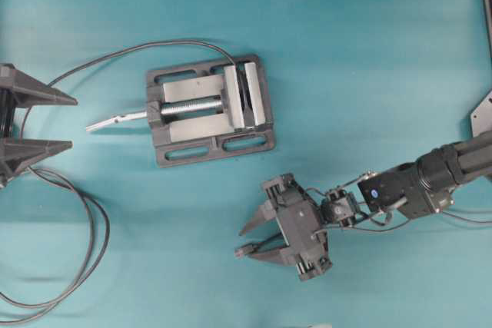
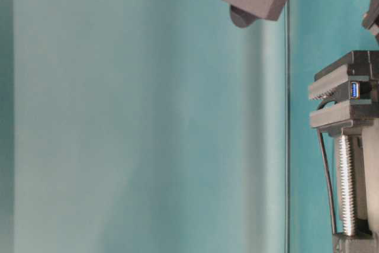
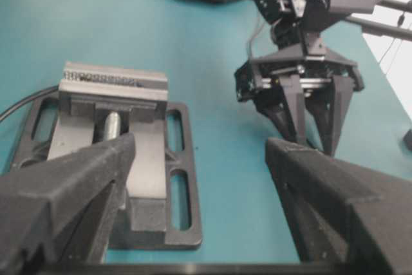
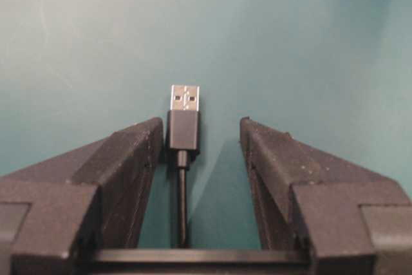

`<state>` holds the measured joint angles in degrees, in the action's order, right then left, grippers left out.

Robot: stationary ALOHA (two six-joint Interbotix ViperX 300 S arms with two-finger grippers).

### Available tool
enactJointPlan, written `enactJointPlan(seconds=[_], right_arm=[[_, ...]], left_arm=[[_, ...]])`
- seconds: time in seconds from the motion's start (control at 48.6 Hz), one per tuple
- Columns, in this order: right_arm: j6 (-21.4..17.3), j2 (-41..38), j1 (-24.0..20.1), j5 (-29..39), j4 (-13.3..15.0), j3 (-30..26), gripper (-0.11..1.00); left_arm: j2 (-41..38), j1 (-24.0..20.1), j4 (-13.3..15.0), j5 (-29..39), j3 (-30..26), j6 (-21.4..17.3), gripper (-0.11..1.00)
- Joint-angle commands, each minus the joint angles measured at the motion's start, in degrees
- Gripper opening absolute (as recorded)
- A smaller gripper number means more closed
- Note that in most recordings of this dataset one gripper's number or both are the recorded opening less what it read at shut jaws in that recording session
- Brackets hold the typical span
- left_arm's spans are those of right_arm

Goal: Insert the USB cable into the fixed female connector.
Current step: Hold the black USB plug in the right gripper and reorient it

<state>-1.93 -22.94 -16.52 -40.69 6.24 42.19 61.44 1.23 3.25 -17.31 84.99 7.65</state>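
Note:
The USB cable's dark plug (image 4: 184, 127) with its silver tip (image 4: 185, 98) sits between the fingers of my right gripper (image 4: 203, 130). It is close beside the left finger, with a wide gap to the other; the jaws stand open. In the overhead view the plug (image 1: 244, 250) pokes out by the lower finger of the right gripper (image 1: 246, 242), below and right of the vise. The fixed female connector (image 2: 355, 89), showing a blue insert, is clamped in the vise jaws. My left gripper (image 1: 73, 122) is open and empty at the left edge, pointing at the vise (image 3: 116, 152).
The grey vise (image 1: 207, 109) stands mid-table with its silver screw handle (image 1: 115, 120) pointing left. A long black cable (image 1: 92, 228) runs from the vise's top round to the left and loops at the lower left. The right arm (image 1: 430, 178) reaches in from the right.

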Motion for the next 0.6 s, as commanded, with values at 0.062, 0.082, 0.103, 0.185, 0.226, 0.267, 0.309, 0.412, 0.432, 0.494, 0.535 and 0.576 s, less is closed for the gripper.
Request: enactJointPlan(seconds=[0.062,0.082,0.103,0.185,0.226,0.267,0.309,0.412,0.432,0.494,0.535,0.576], right_arm=[[-0.7,0.9,0.0,-0.2,-0.1,0.3,0.54],[-0.8,0.9,0.0,-0.3,-0.1,0.4,0.53],[-0.9,0.9,0.0,-0.2,0.0,0.4,0.53],[-1.2,0.8,-0.1,-0.2,-0.1,0.9,0.53],[-1.5,0.7,-0.2,-0.2,0.0,1.1,0.53],[-1.6,0.7,-0.2,-0.2,0.0,1.2,0.52],[-1.7,0.7,-0.4,-0.2,0.0,1.3,0.51],[-1.8,0.6,-1.0,-0.3,0.0,1.1,0.46],[-1.7,0.5,-1.1,-0.2,-0.1,1.1,0.44],[-1.8,0.3,-1.4,-0.2,0.0,1.0,0.37],[-1.8,0.1,-1.5,-0.2,-0.1,0.8,0.35],[-1.8,-0.4,-1.6,-0.2,-0.1,0.6,0.33]], left_arm=[[-0.2,-0.2,-0.3,-0.2,-0.3,-1.1,1.0],[-0.2,-0.2,-0.3,-0.2,-0.3,-1.1,1.0],[-0.2,-0.2,-0.3,-0.2,-0.3,-1.1,1.0],[-0.2,-0.2,-0.2,-0.2,-0.1,-1.1,1.0],[-0.2,-0.3,-0.3,-0.2,0.0,-1.0,1.0],[-0.2,-0.3,-0.3,-0.2,0.1,-0.9,1.0],[-0.2,-0.2,-0.3,-0.2,0.2,-0.9,1.0],[-0.2,-0.3,-0.3,-0.2,0.2,-0.9,1.0],[-0.2,-0.3,-0.3,-0.2,0.3,-0.9,1.0],[-0.3,-0.3,-0.2,-0.2,0.2,-0.8,1.0],[-0.2,-0.3,-0.3,-0.2,0.2,-0.8,1.0],[-0.2,-0.3,-0.3,-0.2,0.3,-0.8,1.0]])
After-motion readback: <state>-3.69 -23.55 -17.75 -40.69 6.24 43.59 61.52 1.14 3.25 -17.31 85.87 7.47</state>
